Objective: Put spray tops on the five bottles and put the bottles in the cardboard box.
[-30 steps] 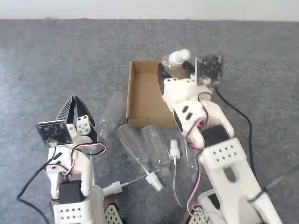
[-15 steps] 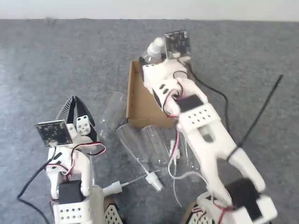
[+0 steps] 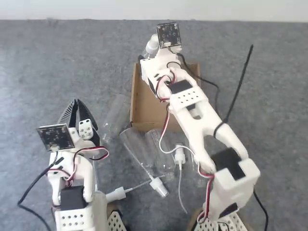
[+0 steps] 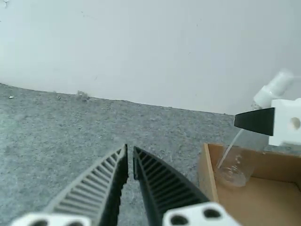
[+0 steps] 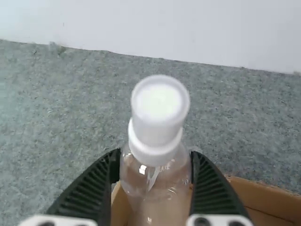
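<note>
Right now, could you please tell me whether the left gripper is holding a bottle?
No, the left gripper has its jaws almost together with nothing between them.

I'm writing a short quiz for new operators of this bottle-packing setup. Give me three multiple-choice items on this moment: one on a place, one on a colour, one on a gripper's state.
1. Where is the bottle that the right gripper holds?
A. On a shelf
B. Over the cardboard box
C. Inside a drawer

2. What colour is its spray top?
A. Black
B. Red
C. White

3. How is the left gripper?
A. Shut, empty
B. Wide open
C. Shut on a bottle

Answers:
1 B: the left wrist view shows the bottle's base over the box's inside.
2 C: the right wrist view shows a white top on the neck.
3 A: its fingers nearly meet with nothing between them.
</note>
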